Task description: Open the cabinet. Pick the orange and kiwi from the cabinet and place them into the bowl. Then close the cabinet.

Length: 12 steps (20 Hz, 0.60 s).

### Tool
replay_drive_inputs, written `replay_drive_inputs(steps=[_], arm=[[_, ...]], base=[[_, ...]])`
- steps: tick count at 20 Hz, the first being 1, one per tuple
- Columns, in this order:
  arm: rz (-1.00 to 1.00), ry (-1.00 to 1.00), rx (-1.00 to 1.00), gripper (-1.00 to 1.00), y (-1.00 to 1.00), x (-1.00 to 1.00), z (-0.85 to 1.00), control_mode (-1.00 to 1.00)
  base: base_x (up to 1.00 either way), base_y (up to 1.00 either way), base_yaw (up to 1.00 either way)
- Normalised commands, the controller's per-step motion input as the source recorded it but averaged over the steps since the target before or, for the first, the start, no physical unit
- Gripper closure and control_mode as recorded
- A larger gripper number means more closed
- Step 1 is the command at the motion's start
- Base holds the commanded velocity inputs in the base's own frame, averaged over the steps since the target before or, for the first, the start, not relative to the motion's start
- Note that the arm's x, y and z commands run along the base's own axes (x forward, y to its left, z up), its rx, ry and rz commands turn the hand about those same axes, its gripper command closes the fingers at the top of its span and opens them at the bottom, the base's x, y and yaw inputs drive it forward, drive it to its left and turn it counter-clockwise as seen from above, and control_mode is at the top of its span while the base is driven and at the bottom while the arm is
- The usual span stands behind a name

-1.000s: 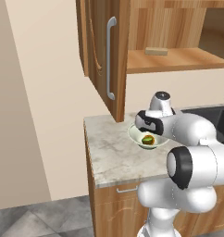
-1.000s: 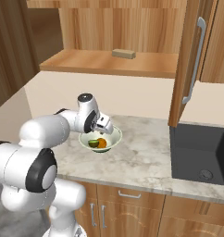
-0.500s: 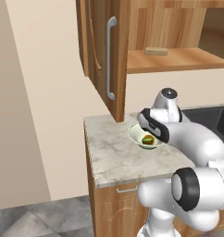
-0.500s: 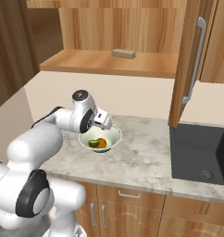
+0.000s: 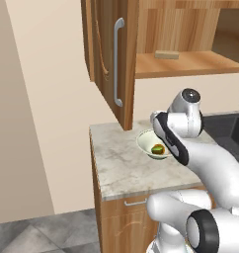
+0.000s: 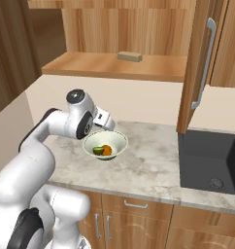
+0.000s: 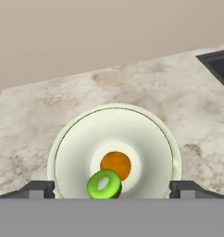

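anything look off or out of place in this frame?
Nothing spilled or damaged. The small orange fruit and the green kiwi sit touching in the pale flared bowl on the marble counter. The brown wood-grain cabinet doors stand open, and a flat tan block lies on the shelf. The gripper hovers open over the bowl.

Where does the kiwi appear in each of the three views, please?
Left base view: kiwi right of centre, in the bowl.
Right base view: kiwi left of centre, left of the orange.
Hand view: kiwi low centre, below the orange.
Shared landmark: the bowl.
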Motion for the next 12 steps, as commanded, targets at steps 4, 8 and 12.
replay_drive_inputs(steps=[4, 8, 12], arm=[[0.00, -0.04, 0.00, -1.00, 0.00, -0.38, 0.59, -1.00], [0.00, -0.02, 0.00, -1.00, -0.01, -0.48, 0.54, -1.00], [0.00, 0.00, 0.00, -1.00, -0.03, -0.52, 0.53, -1.00]], base=[[0.00, 0.00, 0.00], [0.00, 0.00, 0.00], [0.00, 0.00, 0.00]])
